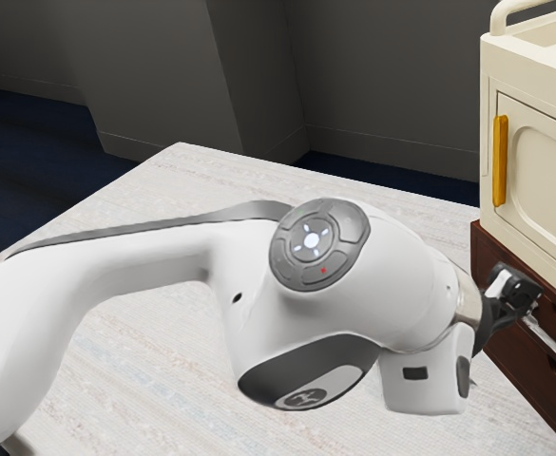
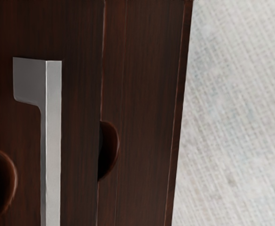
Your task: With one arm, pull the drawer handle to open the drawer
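While dark grey walls [image 1: 382, 85] are rising behind the wooden drawer cabinet [image 1: 520, 385], blue floor [image 1: 11, 161] is showing well apart from it, toward the exterior view's left. A pale, streaky surface [image 1: 163, 204] is spreading out in front of the same cabinet. Across that surface the white arm [image 1: 144, 266] is reaching from the exterior view's left toward the cabinet, and its round button panel [image 1: 320, 245] is glowing white at the centre, with a small red mark beside the glow.

The dark brown cabinet itself is carrying a cream cabinet [image 1: 534, 233] on its top, whose door is facing the arm's side. Right in front of the wooden cabinet's drawers, the black claw [image 1: 518, 289] is hovering near the metal handle [image 2: 53, 155]; I cannot tell whether it is standing apart or together, nor whether it is touching the bar.

The silver, squared handle is sitting on the cabinet's upper drawer front [image 2: 81, 70], its end bracket joining the wood. A yellow upright handle [image 1: 501, 161] is standing out from the cream door, above the wooden cabinet. Two rounded cutouts [image 2: 111, 150] are marking the cabinet's drawer fronts, one at each side of the metal handle's bar.
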Robot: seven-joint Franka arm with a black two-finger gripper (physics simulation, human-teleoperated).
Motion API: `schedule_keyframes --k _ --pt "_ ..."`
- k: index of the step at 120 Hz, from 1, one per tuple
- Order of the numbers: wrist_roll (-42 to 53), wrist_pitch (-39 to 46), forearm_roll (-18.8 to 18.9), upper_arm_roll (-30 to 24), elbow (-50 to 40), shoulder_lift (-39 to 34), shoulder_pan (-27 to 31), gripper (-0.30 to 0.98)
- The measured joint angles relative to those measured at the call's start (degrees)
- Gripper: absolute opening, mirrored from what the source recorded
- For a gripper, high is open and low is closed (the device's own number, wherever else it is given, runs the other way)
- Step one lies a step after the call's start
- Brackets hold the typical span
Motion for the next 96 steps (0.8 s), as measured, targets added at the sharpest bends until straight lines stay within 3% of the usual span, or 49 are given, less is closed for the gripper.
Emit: schedule_keyframes --k 96 --pt "1.1 1.5 0.3 0.3 1.1 4.3 0.7 0.7"
